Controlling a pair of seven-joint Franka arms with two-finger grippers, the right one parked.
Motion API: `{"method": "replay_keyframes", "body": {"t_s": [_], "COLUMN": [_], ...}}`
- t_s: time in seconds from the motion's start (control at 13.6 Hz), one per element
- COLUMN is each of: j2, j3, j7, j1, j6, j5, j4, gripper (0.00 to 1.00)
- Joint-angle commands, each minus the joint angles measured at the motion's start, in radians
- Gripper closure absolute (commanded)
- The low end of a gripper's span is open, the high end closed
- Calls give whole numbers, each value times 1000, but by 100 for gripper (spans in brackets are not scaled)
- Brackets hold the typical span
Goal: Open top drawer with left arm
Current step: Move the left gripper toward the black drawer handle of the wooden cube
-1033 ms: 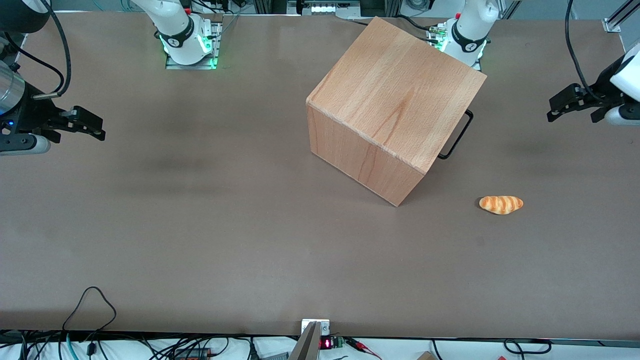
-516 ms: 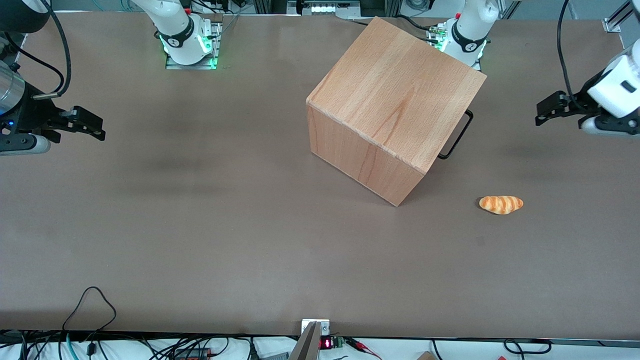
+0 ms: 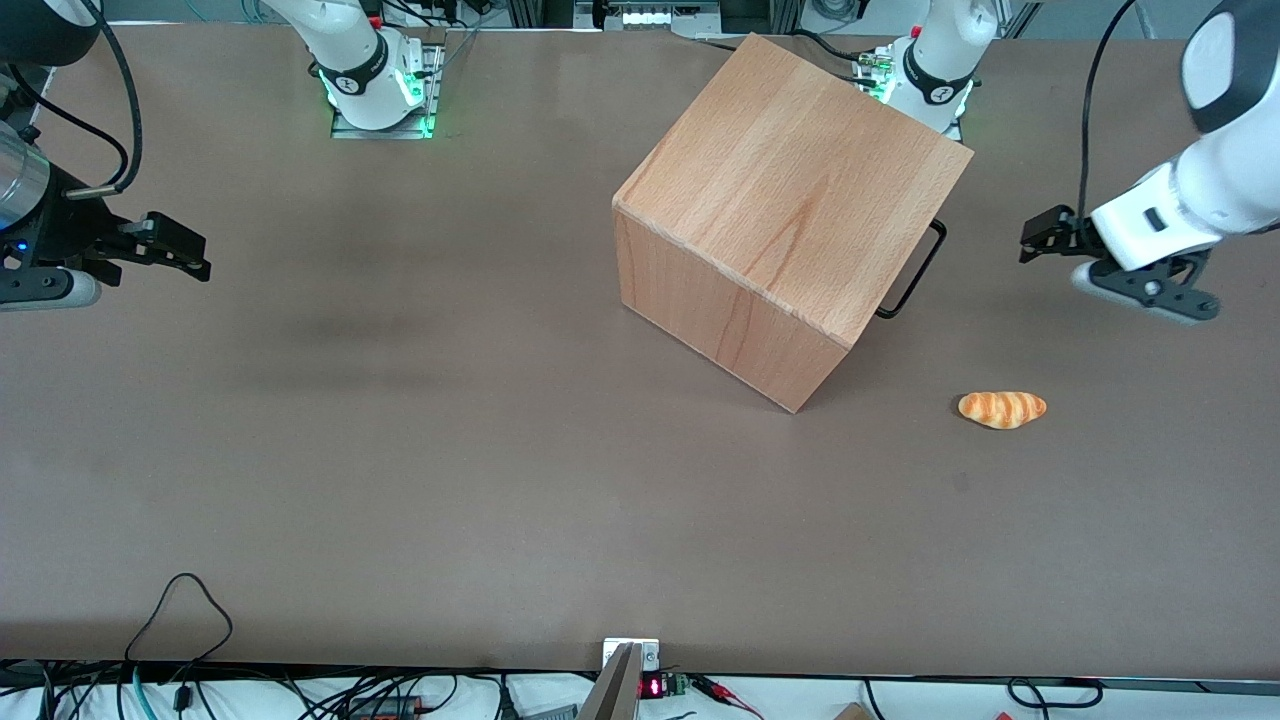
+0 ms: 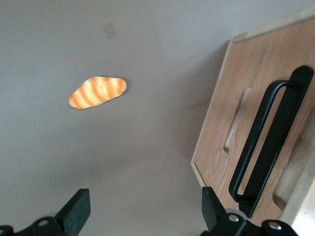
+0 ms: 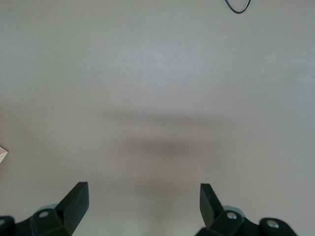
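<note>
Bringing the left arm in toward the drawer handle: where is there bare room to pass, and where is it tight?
Bare table lies between the tool, open, and the top drawer's handle. More bare table lies between the cabinet and the bread roll. It is tight at the handle, which sits close to the cabinet face, and near the arm base.

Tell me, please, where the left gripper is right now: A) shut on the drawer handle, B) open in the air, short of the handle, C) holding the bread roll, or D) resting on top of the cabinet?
B: the gripper hangs open, toward the working arm's end of the table from the handle, with bare table between them and nothing between its fingers.
</note>
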State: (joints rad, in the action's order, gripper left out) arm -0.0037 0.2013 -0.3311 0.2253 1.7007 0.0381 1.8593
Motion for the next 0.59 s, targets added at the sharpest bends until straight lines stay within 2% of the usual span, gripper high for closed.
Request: {"method": "replay_keyframes", "body": {"t_s": [0.0, 0.3, 0.52], "j2": [-10, 14, 46], "j3": [4, -3, -3], "j7": [-68, -109, -154], "j1": [5, 14, 17], "j6": [27, 36, 37], "j5": [58, 81, 158], "j4": [57, 67, 84], "gripper": [0, 0, 0]}}
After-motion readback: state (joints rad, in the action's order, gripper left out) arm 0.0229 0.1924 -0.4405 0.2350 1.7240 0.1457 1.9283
